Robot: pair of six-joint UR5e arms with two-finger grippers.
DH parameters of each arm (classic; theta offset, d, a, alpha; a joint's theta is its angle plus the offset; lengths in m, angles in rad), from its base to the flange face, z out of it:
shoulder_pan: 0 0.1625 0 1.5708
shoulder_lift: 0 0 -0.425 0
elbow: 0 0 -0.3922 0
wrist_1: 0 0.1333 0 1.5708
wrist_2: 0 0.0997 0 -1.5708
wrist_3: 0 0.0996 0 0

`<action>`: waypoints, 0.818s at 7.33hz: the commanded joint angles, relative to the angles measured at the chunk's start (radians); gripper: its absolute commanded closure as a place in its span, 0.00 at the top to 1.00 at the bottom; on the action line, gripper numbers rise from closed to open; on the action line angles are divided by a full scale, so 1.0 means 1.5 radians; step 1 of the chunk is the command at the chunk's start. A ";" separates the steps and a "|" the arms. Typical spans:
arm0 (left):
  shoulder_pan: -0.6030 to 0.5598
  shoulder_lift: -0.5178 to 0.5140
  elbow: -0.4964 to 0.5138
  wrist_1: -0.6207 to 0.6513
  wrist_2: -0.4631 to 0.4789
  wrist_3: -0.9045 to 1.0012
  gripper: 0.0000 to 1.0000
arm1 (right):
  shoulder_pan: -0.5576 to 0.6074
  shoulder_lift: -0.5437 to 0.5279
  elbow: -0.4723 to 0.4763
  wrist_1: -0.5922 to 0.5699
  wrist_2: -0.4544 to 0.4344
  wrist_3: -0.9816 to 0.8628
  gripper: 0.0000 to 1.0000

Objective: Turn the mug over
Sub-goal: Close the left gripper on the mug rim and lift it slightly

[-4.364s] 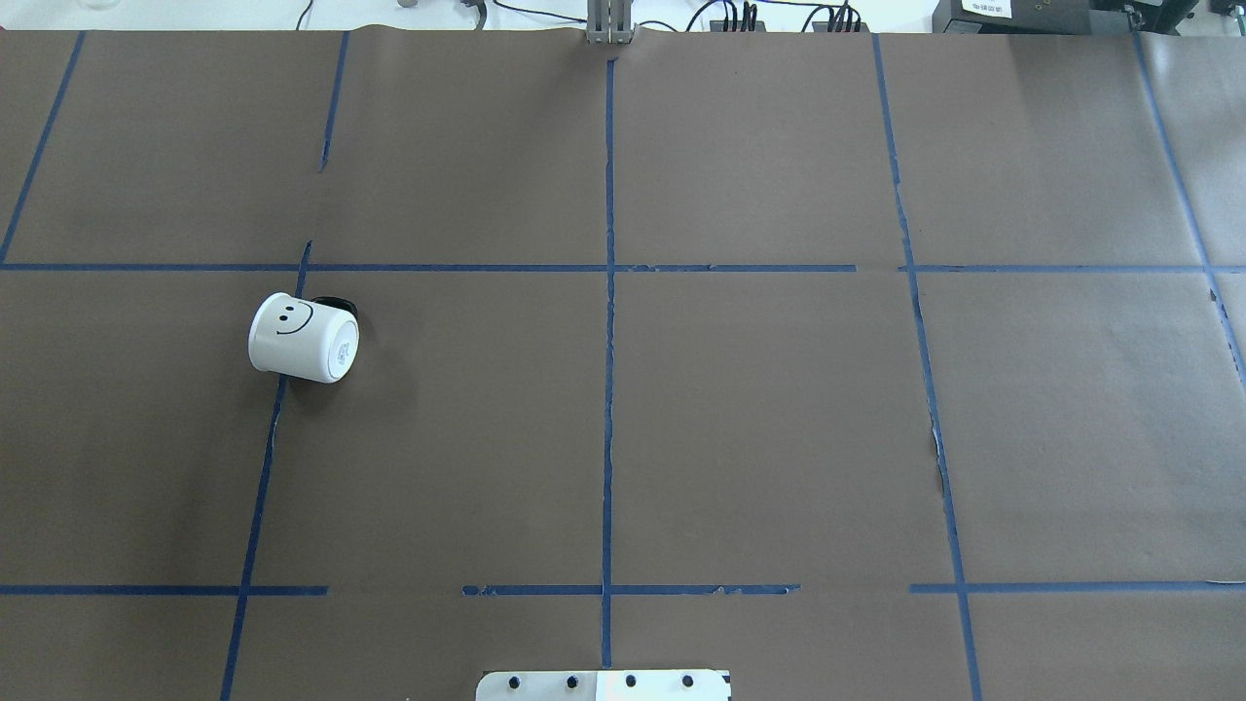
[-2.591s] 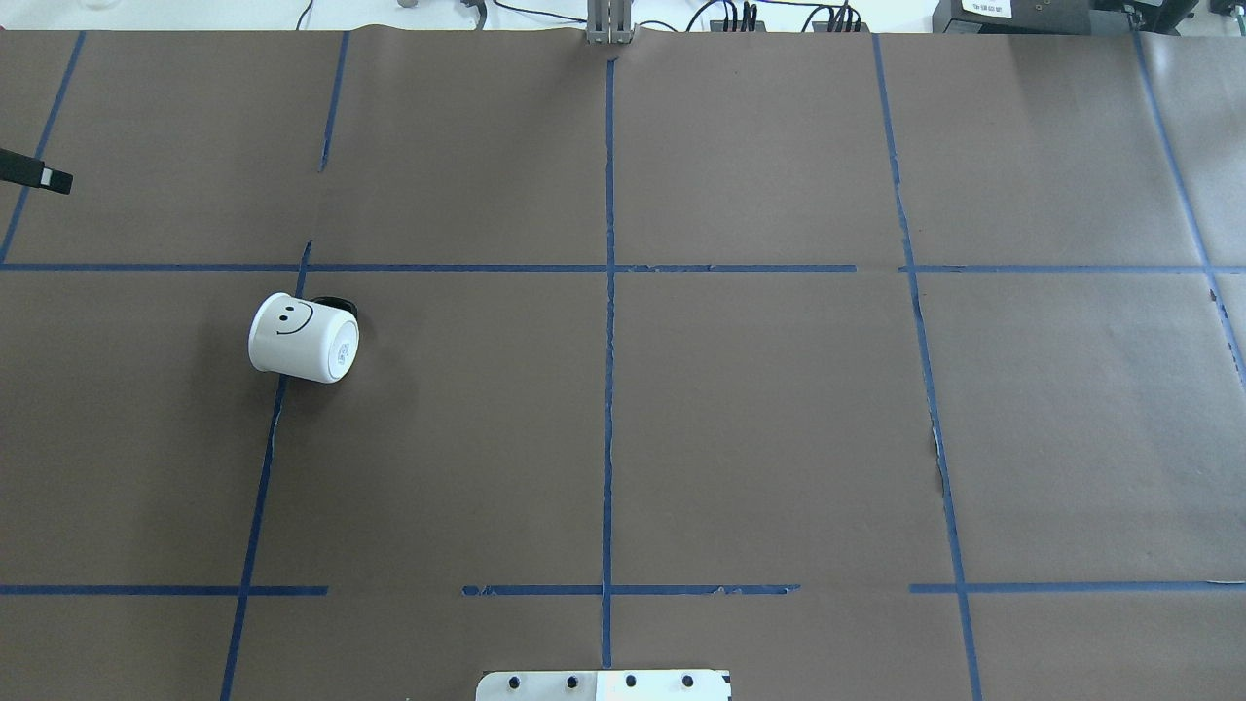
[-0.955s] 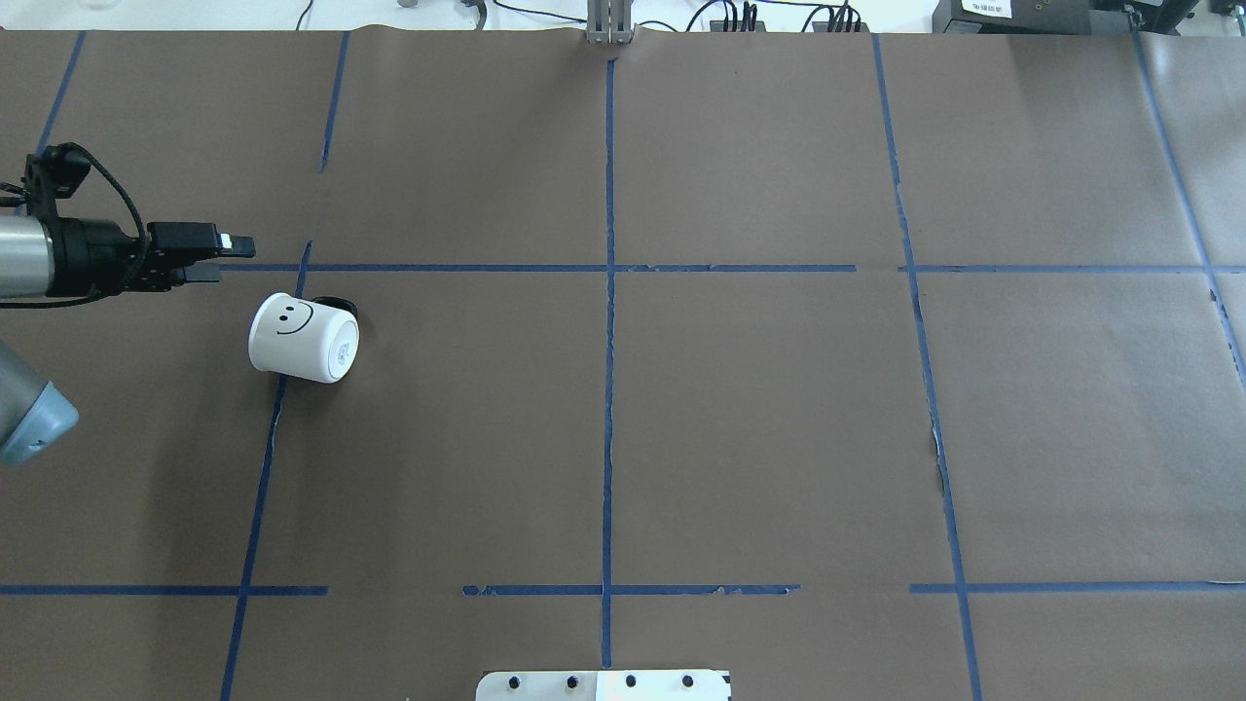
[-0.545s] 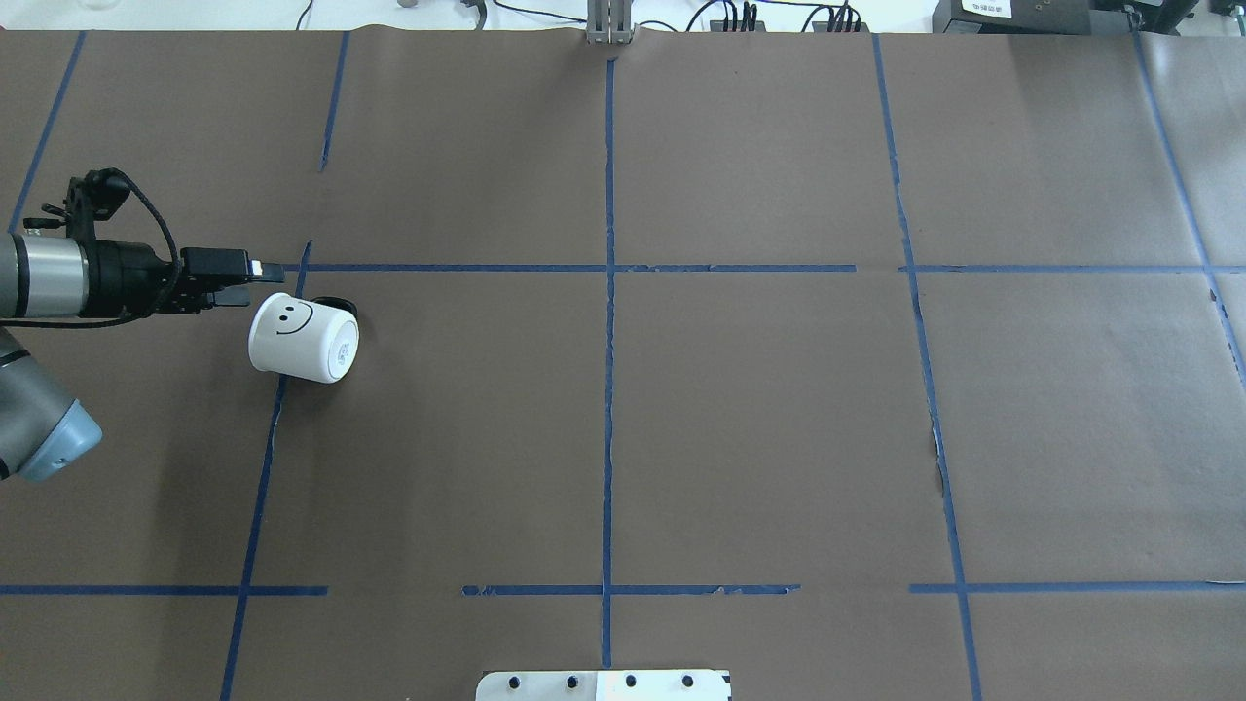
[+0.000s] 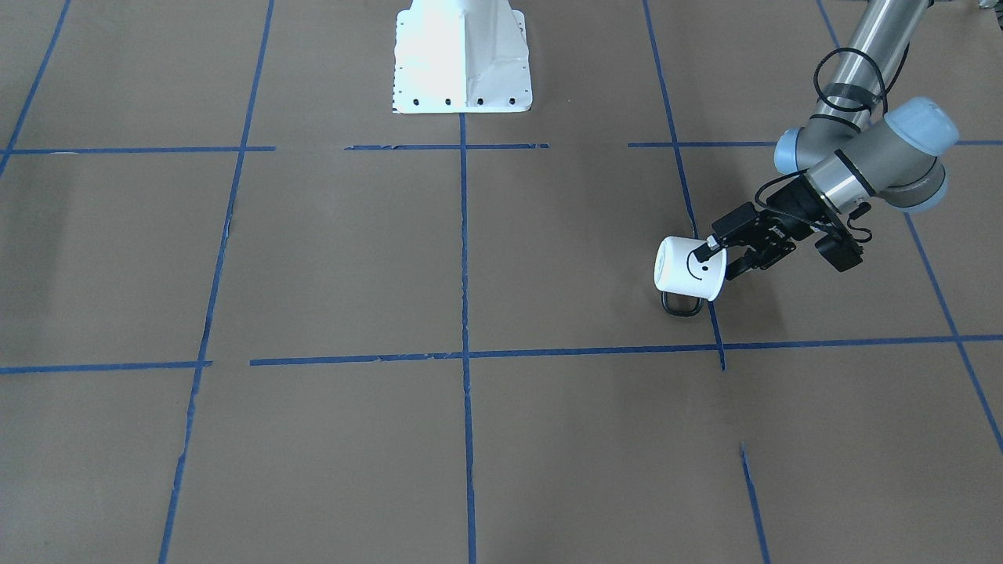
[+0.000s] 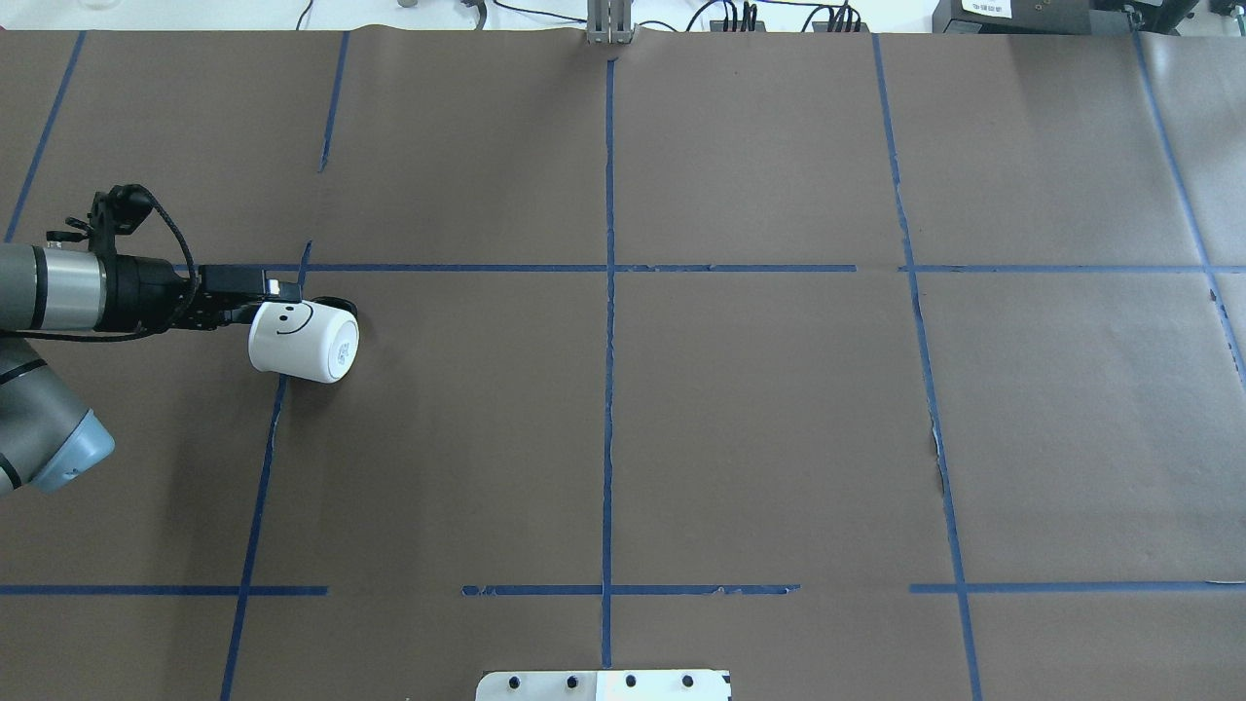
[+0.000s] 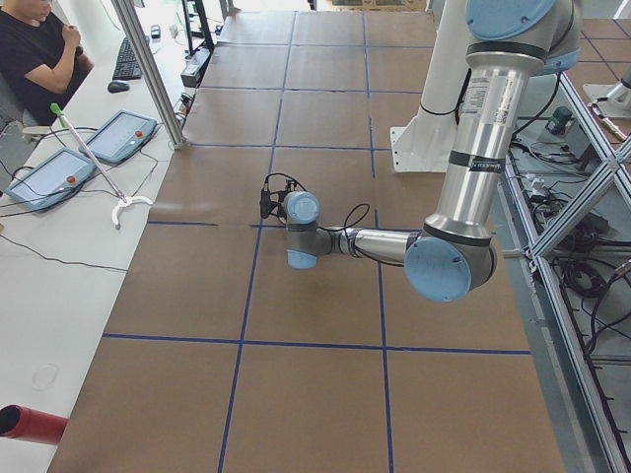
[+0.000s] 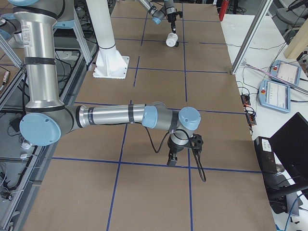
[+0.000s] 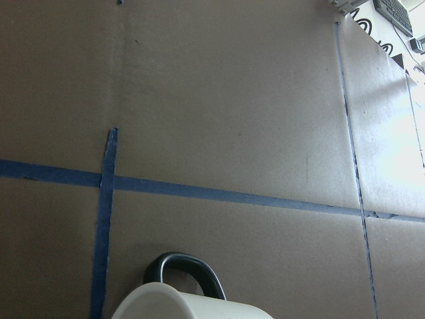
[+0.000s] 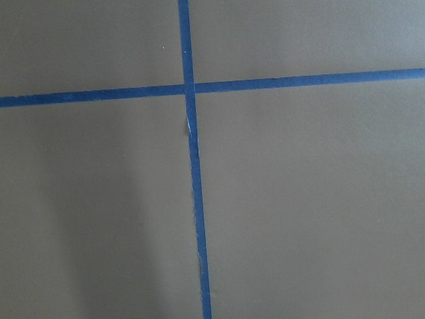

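Observation:
The white mug [image 6: 302, 341] with a black smiley lies on its side on the brown paper at the table's left. Its base points toward the table's middle and its black handle [image 5: 680, 304] rests on the far side. My left gripper [image 6: 265, 302] is open at the mug's mouth. One finger lies over the outer wall by the smiley, and the other is at or inside the rim. The left wrist view shows the rim [image 9: 179, 302] and the handle [image 9: 186, 266] at its bottom edge. My right gripper [image 8: 172, 161] hangs low over bare paper far from the mug; it is open.
Blue tape lines [image 6: 609, 292] divide the brown paper into squares. The robot's white base [image 5: 462, 55] stands at the near middle edge. A person [image 7: 35, 49] sits beyond the far edge by tablets and cables.
My left arm came in from the left edge and moved right and down to the mug's mouth. The mug has not moved.

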 commanded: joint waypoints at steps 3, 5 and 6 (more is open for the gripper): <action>0.002 0.000 -0.007 0.002 -0.020 0.000 0.75 | 0.000 0.000 0.000 0.000 0.000 0.000 1.00; 0.003 -0.001 -0.007 0.002 -0.019 0.000 0.70 | 0.000 0.000 0.000 0.000 0.000 0.000 1.00; 0.003 -0.002 -0.008 0.002 -0.020 -0.001 0.70 | 0.000 0.000 0.000 0.000 0.000 0.000 1.00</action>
